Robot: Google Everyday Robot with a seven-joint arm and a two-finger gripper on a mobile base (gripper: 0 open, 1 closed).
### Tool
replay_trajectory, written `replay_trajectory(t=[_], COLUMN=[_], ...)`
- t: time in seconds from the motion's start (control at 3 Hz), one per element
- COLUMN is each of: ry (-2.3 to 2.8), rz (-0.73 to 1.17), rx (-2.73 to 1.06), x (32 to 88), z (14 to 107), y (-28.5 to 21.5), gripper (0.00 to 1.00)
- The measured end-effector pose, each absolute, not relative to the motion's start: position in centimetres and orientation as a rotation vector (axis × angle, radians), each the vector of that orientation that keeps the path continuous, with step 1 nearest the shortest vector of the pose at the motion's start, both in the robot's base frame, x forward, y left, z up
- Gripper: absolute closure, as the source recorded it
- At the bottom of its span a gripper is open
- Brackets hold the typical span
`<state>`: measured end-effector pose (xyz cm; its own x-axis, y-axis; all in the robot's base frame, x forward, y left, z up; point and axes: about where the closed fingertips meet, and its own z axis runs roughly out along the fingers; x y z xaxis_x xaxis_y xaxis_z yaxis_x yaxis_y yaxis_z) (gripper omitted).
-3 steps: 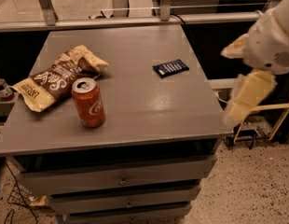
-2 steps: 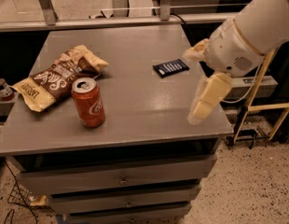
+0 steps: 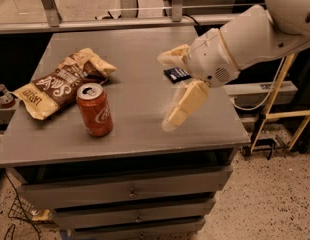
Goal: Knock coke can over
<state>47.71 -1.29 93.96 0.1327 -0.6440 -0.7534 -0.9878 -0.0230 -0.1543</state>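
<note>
1. 1 second ago my white arm was out past the right edge of the flat grey metal table. It has since swung in over the tabletop, so most of the approach is done.
2. My gripper hangs over the right-centre of the table. Its 2 cream fingers are spread wide apart and hold nothing. The lower finger slants down toward the surface, and I cannot tell whether its tip touches.
3. The small red-orange coke can with white script and a silver top has not moved. It stands upright near the front-left of the table, well apart from my fingers.
4. The crumpled brown-and-cream chip bag lies just behind the can and to its left in the view. I cannot tell whether the 2 touch.
5. I judge that nothing of the knock itself has happened yet. What remains is the gap of bare table between my lower finger and the can.
6. The next move should be a sideways sweep that meets the can high on its body, so that it tips over. A low hit may only slide it toward the bag or the front edge.
7. A small black flat rectangular object sits partly hidden behind my wrist. It plays no part in the task.
</note>
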Motion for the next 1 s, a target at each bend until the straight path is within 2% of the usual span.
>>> replay_trajectory(t=[0.33, 1.0], ry=[1.568, 1.431], rz=[0.683, 0.817], rx=[-1.71, -1.673], x=[48.4, 51.8], z=[93.2, 89.4], y=[-0.5, 4.2], gripper=[0.0, 0.0])
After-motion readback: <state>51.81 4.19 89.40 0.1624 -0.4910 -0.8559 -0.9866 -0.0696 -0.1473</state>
